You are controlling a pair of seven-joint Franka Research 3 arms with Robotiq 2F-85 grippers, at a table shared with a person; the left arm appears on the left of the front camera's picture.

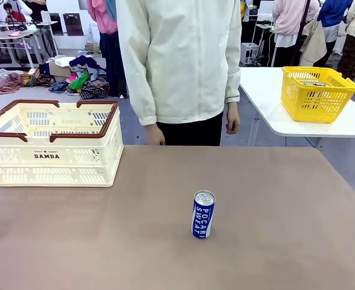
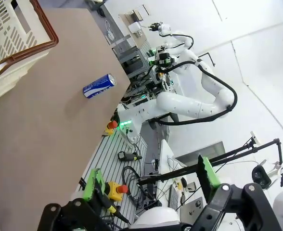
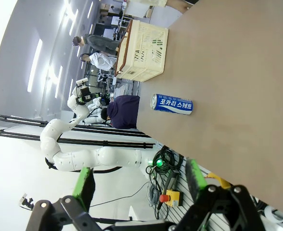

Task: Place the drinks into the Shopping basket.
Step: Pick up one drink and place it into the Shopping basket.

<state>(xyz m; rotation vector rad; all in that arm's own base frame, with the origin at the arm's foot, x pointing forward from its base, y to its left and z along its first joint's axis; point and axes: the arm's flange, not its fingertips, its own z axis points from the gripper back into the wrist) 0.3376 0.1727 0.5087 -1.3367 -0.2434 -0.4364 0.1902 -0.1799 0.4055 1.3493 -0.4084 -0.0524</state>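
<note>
A blue can (image 1: 203, 214) with white "Pocari Sweat" lettering stands upright near the middle of the brown table (image 1: 286, 205). The cream Shopping basket (image 1: 51, 158), with a dark brown rim and a "DAMDA" label, sits at the table's far left. In the left wrist view, my left gripper (image 2: 148, 185) is open with nothing between its fingers, well off the table's near edge; the can (image 2: 98, 86) and the basket (image 2: 16, 33) lie far ahead. My right gripper (image 3: 139, 185) is likewise open and holds nothing, and the can (image 3: 172, 104) and basket (image 3: 144, 50) are beyond it.
A person in a white jacket stands at the far edge, hands (image 1: 232, 125) hanging by their sides. A yellow mesh basket (image 1: 317, 93) sits on a separate white table at the back right. Bare tabletop surrounds the can.
</note>
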